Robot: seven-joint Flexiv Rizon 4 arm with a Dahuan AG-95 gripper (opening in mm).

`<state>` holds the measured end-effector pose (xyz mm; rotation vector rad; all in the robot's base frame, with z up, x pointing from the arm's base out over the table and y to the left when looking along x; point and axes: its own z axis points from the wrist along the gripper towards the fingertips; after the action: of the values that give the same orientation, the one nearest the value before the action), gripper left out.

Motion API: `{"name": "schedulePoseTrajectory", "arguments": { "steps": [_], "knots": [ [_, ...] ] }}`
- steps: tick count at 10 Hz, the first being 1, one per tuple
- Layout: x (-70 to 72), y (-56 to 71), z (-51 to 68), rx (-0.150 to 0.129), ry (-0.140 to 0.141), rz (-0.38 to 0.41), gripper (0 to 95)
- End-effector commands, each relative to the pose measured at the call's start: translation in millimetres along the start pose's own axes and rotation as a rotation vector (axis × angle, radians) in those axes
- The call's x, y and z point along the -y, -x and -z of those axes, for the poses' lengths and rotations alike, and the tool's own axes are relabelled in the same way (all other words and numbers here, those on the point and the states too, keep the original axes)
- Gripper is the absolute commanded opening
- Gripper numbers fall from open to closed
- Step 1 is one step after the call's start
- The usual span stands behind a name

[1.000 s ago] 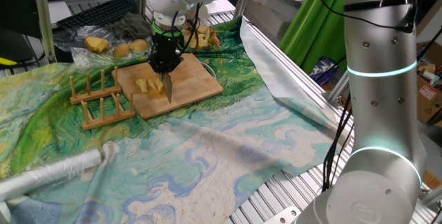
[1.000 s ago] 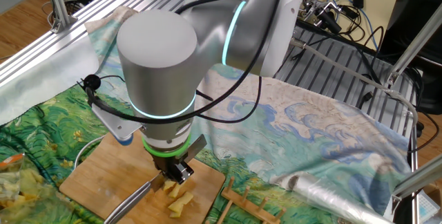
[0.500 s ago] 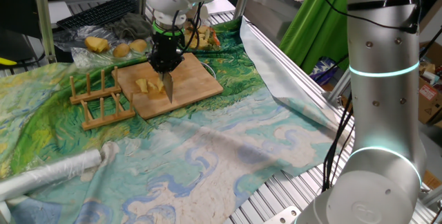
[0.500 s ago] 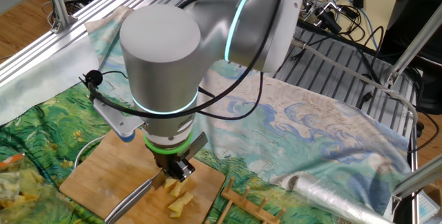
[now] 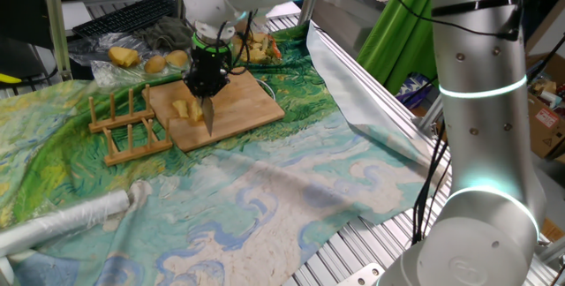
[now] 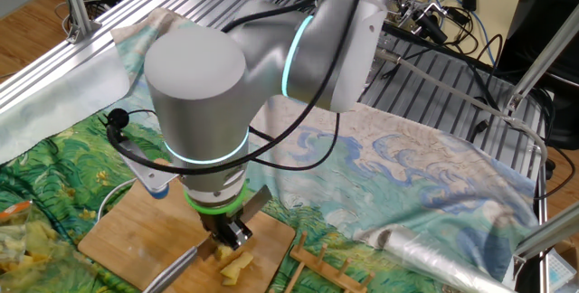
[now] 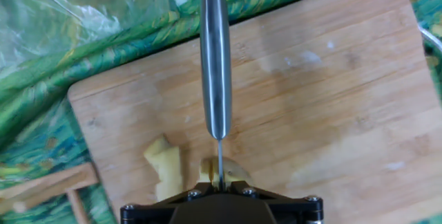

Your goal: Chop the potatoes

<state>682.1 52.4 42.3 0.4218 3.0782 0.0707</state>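
Potatoes point(image 7: 166, 171) on unlabelled wooden board point(image 7: 331, 79)

The big grey robot arm point(image 6: 204, 103) reaches down over the wooden board point(image 6: 136, 239). Its black claw point(image 6: 224, 236) is low, right at the board, with the jaws closed. A shiny knife handle point(image 6: 172, 270) sticks out toward 7 o'clock from the claw. Pale yellow potatoes point(image 6: 237, 264) lie on the board just at 5 o'clock from the claw. A green and blue cloth point(image 6: 398, 175) covers the bench.
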Motion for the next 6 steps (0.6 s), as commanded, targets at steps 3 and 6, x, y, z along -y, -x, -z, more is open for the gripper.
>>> {"name": "schedulePoseTrajectory", "arguments": {
  "steps": [3,6],
  "knots": [
    [2.7,-1.4,-29.2,-0.003,-0.021,0.002,0.0],
    [1.1,-4.7,-23.2,-0.014,-0.026,-0.003,0.0]
  ]
}}
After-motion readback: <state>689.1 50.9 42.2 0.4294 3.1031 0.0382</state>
